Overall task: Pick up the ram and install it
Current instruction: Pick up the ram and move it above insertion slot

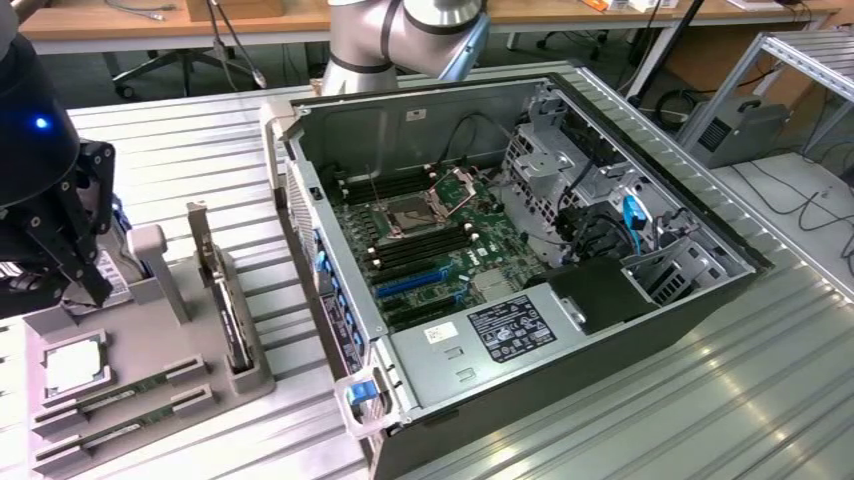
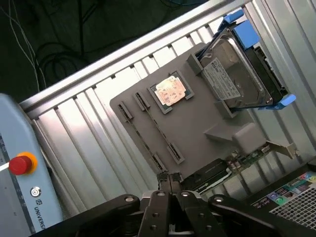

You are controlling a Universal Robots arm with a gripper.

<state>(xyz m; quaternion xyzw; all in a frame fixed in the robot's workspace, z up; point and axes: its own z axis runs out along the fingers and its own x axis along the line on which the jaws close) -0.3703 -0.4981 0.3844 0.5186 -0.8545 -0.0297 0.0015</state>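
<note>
**While the ram stick lay in its tray, the shut gripper hung above**

The black gripper hovered over the grey tray on a ribbed metal table. Its two fingers were pressed together, with nothing between them. The ram stick sat on edge in a tray slot, apart from the gripper, with a second stick just beside it. A processor chip, a hard drive and an upright card shared the tray. An open computer case stood at the exterior view's right.
</note>
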